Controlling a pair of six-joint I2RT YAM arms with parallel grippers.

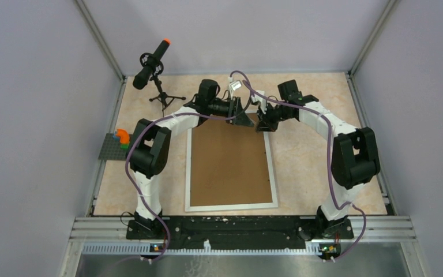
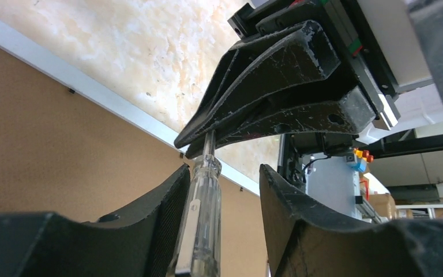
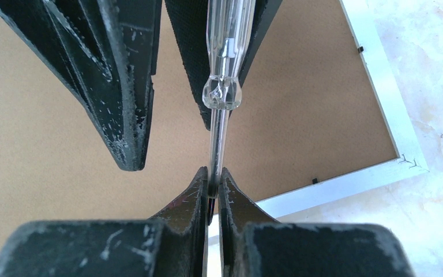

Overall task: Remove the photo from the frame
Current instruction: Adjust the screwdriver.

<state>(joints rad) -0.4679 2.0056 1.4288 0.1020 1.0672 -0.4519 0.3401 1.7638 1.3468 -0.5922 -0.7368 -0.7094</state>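
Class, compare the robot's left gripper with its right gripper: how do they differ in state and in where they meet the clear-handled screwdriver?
The left gripper stands open; the right gripper is shut. The left gripper flanks the handle of the clear-handled screwdriver, a gap on one side; the right gripper pinches its thin metal shaft. Both are black, above the brown backing board.

The left arm (image 1: 150,151) and right arm (image 1: 353,154) reach forward and bend inward, tools meeting tip to tip. The right tool (image 3: 213,173) is clamped on a screwdriver (image 3: 222,92) shaft. The left tool (image 2: 224,173) has its fingers parted around the handle.
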